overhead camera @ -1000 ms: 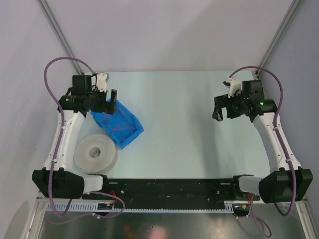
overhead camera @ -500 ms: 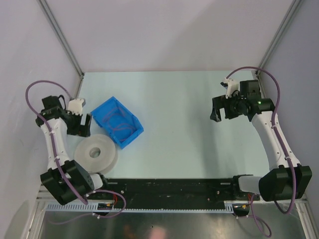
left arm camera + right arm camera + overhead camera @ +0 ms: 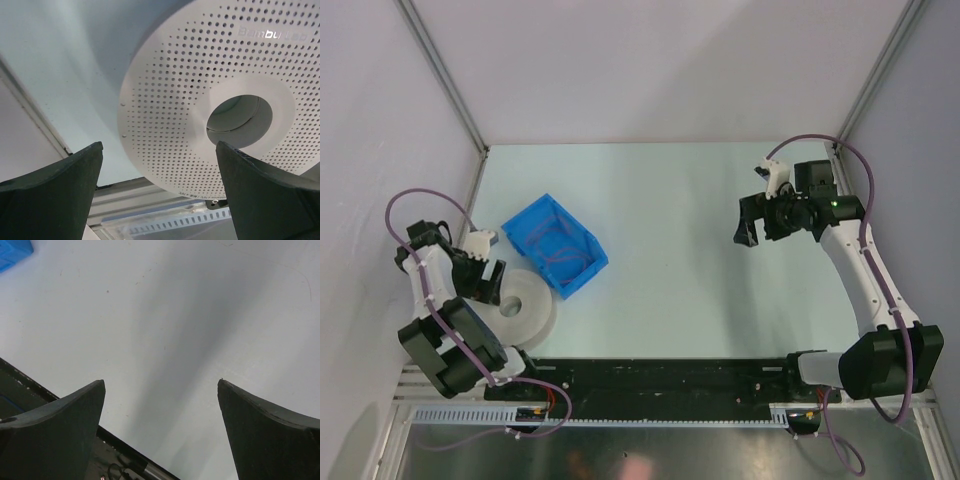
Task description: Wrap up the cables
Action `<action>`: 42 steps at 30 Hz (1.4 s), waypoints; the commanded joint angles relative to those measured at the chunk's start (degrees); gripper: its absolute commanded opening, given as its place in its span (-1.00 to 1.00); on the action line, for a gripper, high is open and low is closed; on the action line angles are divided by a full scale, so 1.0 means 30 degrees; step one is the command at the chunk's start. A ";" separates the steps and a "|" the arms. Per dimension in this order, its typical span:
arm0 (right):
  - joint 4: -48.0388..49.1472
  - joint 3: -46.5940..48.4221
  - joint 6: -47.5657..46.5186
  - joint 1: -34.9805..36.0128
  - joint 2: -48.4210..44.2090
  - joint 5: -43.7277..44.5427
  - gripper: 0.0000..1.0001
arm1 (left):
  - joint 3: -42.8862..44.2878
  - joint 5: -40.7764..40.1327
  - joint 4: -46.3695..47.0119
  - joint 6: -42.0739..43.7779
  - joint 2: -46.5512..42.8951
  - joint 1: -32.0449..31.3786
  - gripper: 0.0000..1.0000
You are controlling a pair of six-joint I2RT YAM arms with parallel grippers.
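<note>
The thin reddish-brown wire [image 3: 553,247] lies loosely coiled inside the blue bin [image 3: 582,262]. The grey-white round spool [image 3: 528,308] lies flat on the table near the left front. In the left wrist view its perforated flange [image 3: 170,110] and centre hole fill the frame. My left gripper [image 3: 486,276] is open and empty, hovering over the spool's left edge; it also shows in the left wrist view [image 3: 160,146]. My right gripper [image 3: 751,224] is open and empty above bare table at the right; it also shows in the right wrist view [image 3: 161,383].
The blue bin stands just behind the spool, and its corner shows in the right wrist view [image 3: 12,249]. A black rail [image 3: 670,378] runs along the table's front edge. Metal frame posts [image 3: 445,75] rise at the back corners.
My left arm has swung from over the blue bin out to the left and nearer, ending over the spool's left edge. My right gripper has shifted slightly left.
</note>
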 commanded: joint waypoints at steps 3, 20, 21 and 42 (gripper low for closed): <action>-0.0376 0.0204 -0.0016 0.0272 0.0067 -0.0393 0.99 | -0.1098 -0.0042 0.1437 0.1065 0.0138 0.0249 0.99; -0.0469 0.0198 -0.0148 0.0263 0.0191 -0.0121 0.99 | -0.2395 0.0174 0.3514 0.0354 0.1879 0.0247 0.99; -0.0459 0.0190 -0.0149 0.0270 0.0196 -0.0099 0.99 | -0.2437 0.0105 0.3635 0.0218 0.1865 0.0237 0.99; -0.0571 0.0182 -0.0147 -0.0015 -0.0661 -0.0915 0.99 | 0.9459 0.0975 -0.0331 -0.3984 -0.1632 -0.0061 -0.02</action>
